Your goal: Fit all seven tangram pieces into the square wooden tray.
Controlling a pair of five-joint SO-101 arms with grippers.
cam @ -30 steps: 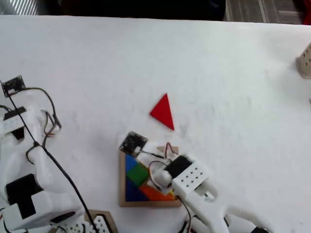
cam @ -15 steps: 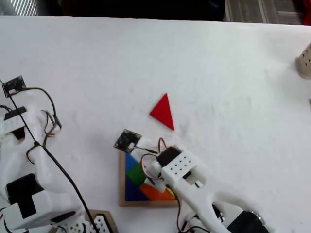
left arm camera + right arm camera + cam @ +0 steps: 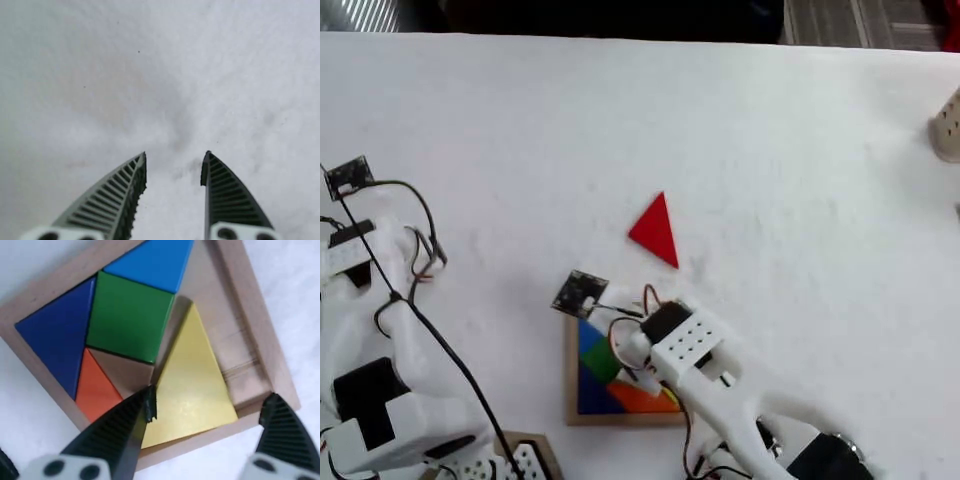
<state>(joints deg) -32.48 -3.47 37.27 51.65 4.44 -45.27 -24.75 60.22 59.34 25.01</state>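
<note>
One wooden tray (image 3: 261, 340) holds five pieces: one dark blue triangle (image 3: 57, 340), one green square (image 3: 127, 320), one light blue piece (image 3: 150, 262), one orange triangle (image 3: 97, 390) and one yellow triangle (image 3: 192, 375). One red triangle (image 3: 655, 230) lies on the counter (image 3: 770, 150), making six pieces. There are two tools, the left tool (image 3: 175, 154) and the right tool (image 3: 211, 401).
</note>
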